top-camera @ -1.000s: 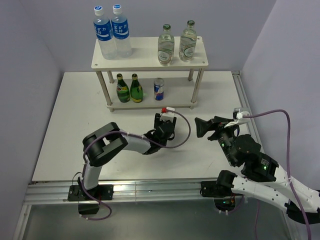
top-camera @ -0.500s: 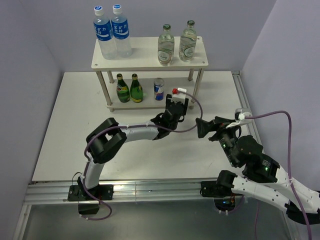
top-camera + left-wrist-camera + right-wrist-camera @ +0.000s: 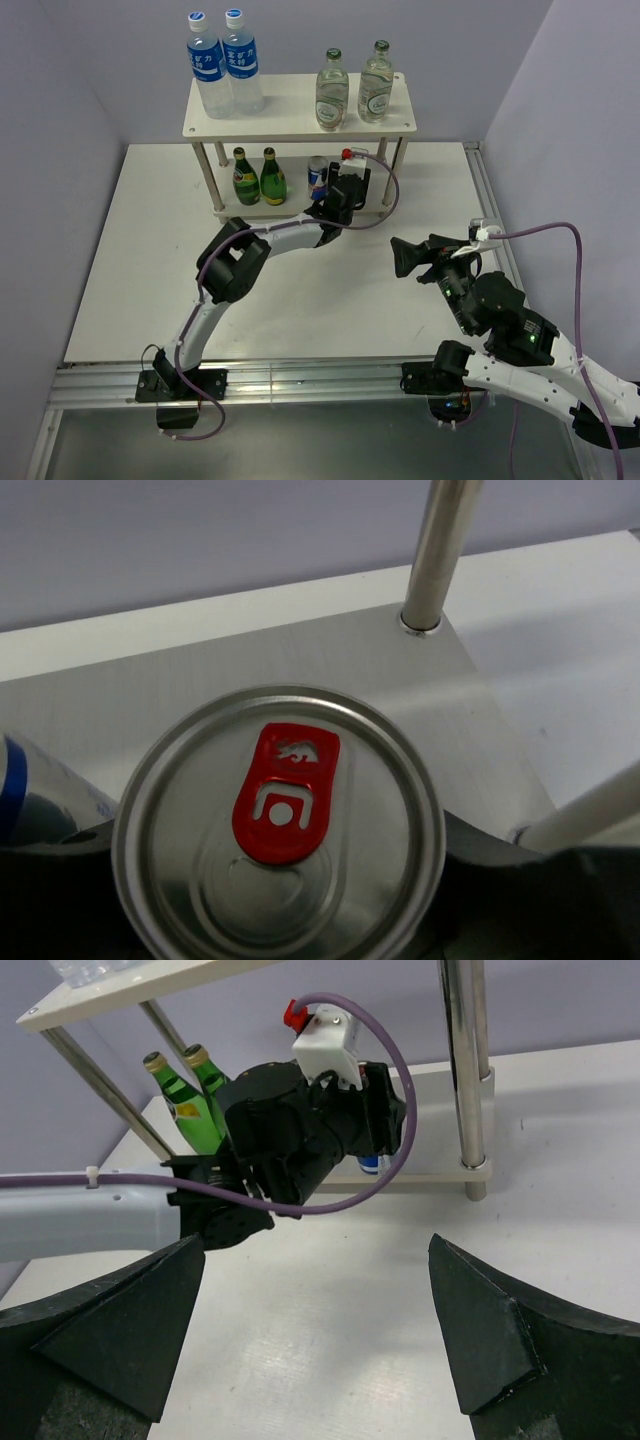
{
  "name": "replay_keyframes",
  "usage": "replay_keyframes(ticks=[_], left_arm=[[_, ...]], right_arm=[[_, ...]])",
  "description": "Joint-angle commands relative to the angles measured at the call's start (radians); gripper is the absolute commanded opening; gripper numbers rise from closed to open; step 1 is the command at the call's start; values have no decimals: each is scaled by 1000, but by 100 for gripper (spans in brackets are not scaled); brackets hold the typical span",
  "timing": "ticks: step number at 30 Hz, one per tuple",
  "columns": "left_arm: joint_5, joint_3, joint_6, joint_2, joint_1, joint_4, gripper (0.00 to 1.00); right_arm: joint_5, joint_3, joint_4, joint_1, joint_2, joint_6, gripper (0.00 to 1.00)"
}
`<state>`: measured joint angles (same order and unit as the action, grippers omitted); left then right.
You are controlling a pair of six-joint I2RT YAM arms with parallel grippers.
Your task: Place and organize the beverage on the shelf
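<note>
Nearest, right gripper (image 3: 310, 1345) is hovering above the table (image 3: 150, 260) with fingers (image 3: 100, 1335) spread wide and gripping nothing, not far from the table's right edge rail. A broad stretch of bare tabletop is lying open between it and the shelf (image 3: 290, 108) front. Left gripper (image 3: 347, 188) is sitting at the right end of the shelf's lower board, pinching the held can (image 3: 280, 825): silver lid, red pull tab, seen from straight above. Can't tell whether its base is touching the board. Tight slot: second can (image 3: 317, 178) is standing just beside it on the left, and a metal leg (image 3: 440, 550) is rising at the board corner beyond, with some bare board between. Further left on the lower board, the dark green bottles (image 3: 245, 180) with yellow labels are standing upright side by side. On the top board, the clear glass bottles (image 3: 332, 92) are standing at the right and the water bottles (image 3: 208, 68) at the left, with a gap between the pairs.
</note>
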<state>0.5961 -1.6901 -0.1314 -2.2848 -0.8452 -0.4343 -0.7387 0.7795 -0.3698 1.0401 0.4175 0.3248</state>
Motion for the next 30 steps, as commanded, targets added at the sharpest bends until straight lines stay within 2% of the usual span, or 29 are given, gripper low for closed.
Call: replay_keyframes(ticks=[1,5,8,9,11,12,13,15,23,30], left_arm=[[-36,-94,1,-10,11,-54,0],[-42,-103,-7,-36,23,-61,2],[-44,-105,-16,-45,28,-60,19],[-44,-96,-17,-45,28,-61,38],[-45,-82,-19,-39,28,-73,56],[-48,-66,-23,-35,28,-78,71],[-51,-62,-25,-28,28,-80,77],[-56,-54,-33,-24,28,-80,99],[-35,29,-51,37,9,-98,99],[5,170,-66,120,-32,-115,99]], right_arm=[[2,-2,12,9,-8,7,100],[2,-3,14,9,-8,7,100],[1,-5,17,9,-5,10,100],[1,-8,19,9,-6,11,100],[2,-6,19,11,-5,10,100],[-2,-8,19,11,-6,11,100],[-1,-8,19,11,-5,11,100],[-1,-8,20,11,-5,10,100],[-8,-8,20,11,-13,10,100],[-7,-13,22,11,-22,14,100]])
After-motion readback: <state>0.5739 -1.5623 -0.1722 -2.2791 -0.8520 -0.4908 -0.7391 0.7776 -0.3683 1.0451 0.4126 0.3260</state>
